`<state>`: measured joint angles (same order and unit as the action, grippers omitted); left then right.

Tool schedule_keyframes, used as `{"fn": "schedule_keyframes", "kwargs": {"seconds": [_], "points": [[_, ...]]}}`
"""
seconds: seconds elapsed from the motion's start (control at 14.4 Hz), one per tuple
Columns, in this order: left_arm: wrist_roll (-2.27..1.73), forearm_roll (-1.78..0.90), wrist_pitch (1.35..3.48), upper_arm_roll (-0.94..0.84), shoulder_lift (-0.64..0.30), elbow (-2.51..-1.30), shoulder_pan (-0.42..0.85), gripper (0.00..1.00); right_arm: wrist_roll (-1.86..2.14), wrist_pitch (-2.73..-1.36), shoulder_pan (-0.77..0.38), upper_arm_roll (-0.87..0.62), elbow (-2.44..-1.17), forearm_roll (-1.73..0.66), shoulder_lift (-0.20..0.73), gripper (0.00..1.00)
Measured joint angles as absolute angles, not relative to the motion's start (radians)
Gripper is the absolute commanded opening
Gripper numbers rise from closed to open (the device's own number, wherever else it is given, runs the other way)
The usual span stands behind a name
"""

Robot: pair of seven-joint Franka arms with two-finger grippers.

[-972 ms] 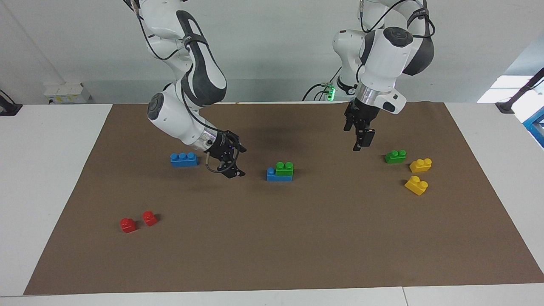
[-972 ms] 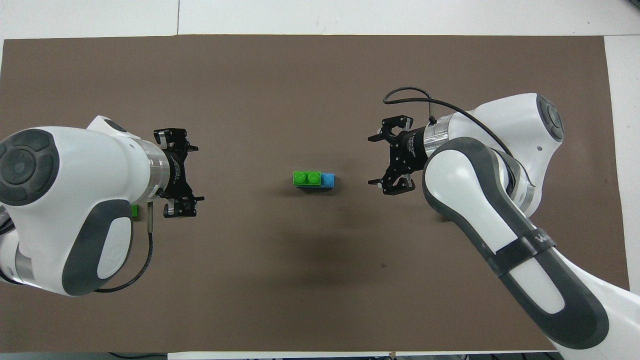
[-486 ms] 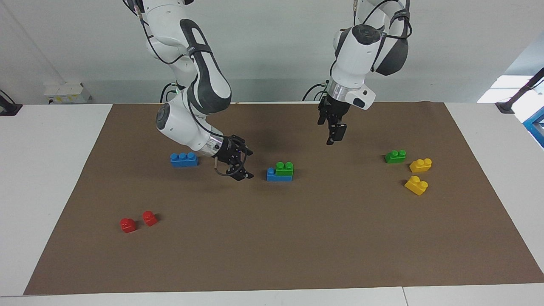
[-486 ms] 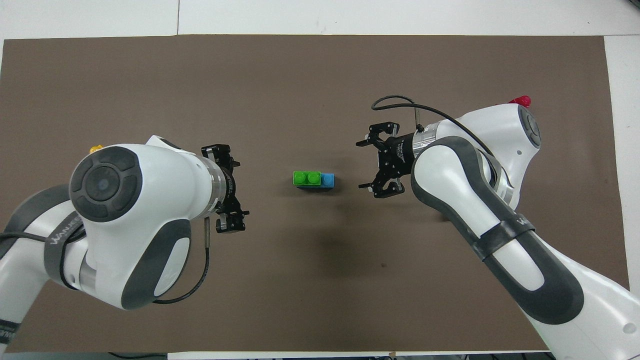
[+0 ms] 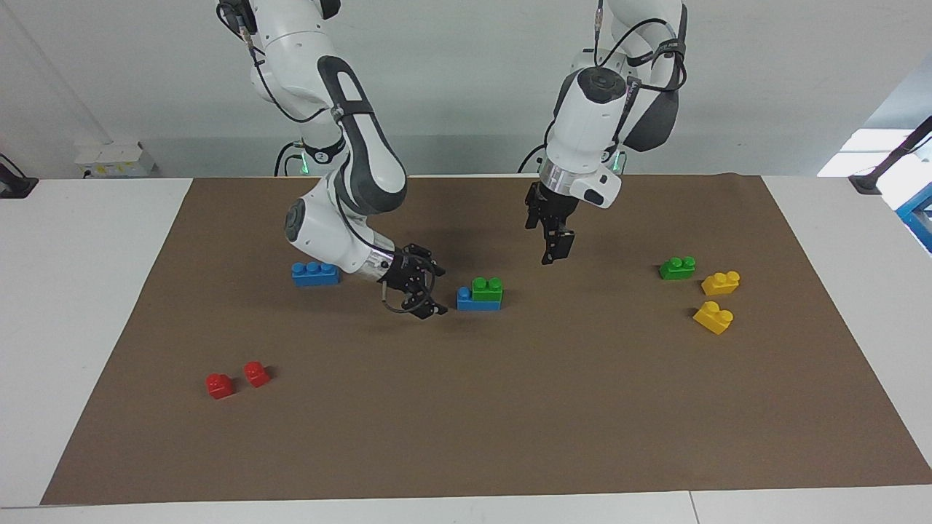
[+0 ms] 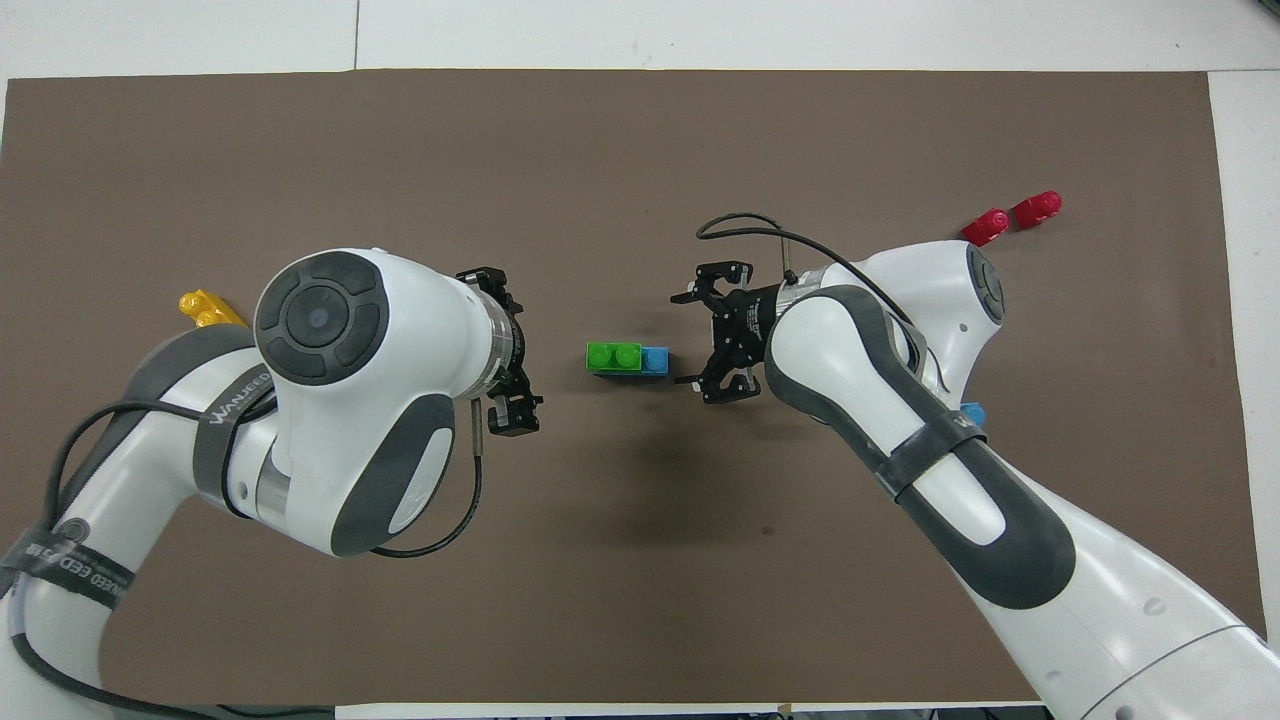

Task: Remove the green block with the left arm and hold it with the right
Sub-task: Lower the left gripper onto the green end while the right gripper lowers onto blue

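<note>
- green block (image 5: 487, 288) sits studs-up on a blue brick (image 5: 477, 300), mid-surface; it covers the end of the brick toward the left arm, leaving one blue stud bare toward the right arm
- long axis of both runs along the line between the two arms' ends of the surface; studs point straight up
- right gripper (image 5: 424, 290) low, just beside the bare blue end, fingers spread, nothing held; not yet touching
- left gripper (image 5: 551, 244) raised, over the surface just toward the left arm's end of the stack; open, empty
- judgement: right should clamp only the blue brick low, clear of green; left should come down over green across its short sides, then pull straight up; a tilted pull may drag the whole stack
- second green block (image 5: 677, 268) near the yellow bricks (image 5: 717, 298); not the target
</note>
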<state>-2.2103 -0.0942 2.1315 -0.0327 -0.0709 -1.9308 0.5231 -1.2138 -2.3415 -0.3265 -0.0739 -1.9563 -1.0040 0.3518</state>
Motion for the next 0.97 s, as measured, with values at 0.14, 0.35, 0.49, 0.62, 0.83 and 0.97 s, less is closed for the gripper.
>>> {"fn": "schedule_keyframes", "kwargs": {"seconds": [0.14, 0.35, 0.49, 0.62, 0.83, 0.97], "points": [[-2.211, -0.093, 2.142, -0.032, -0.1, -1.921, 0.544, 1.0, -1.214, -2.358, -0.335, -0.074, -1.956, -1.004, 0.364, 0.99], [-2.211, -0.09, 2.171, -0.033, -0.152, -1.903, 0.582, 1.0, -1.214, -2.369, -0.338, -0.074, -1.956, -1.005, 0.377, 0.99], [-2.211, -0.086, 2.178, -0.032, -0.168, -1.894, 0.585, 1.0, -1.214, -2.383, -0.348, -0.074, -1.957, -1.009, 0.387, 0.99], [-2.211, -0.084, 2.181, -0.029, -0.172, -1.891, 0.585, 1.0, -1.214, -2.407, -0.364, -0.074, -1.957, -1.034, 0.398, 0.99], [-2.211, -0.084, 2.186, -0.029, -0.186, -1.891, 0.585, 1.0, -1.214, -2.427, -0.382, -0.074, -1.957, -1.04, 0.41, 0.99], [-2.211, -0.083, 2.198, -0.029, -0.207, -1.891, 0.587, 1.0, -1.214, -2.456, -0.398, -0.074, -1.957, -1.04, 0.418, 0.98]]}}
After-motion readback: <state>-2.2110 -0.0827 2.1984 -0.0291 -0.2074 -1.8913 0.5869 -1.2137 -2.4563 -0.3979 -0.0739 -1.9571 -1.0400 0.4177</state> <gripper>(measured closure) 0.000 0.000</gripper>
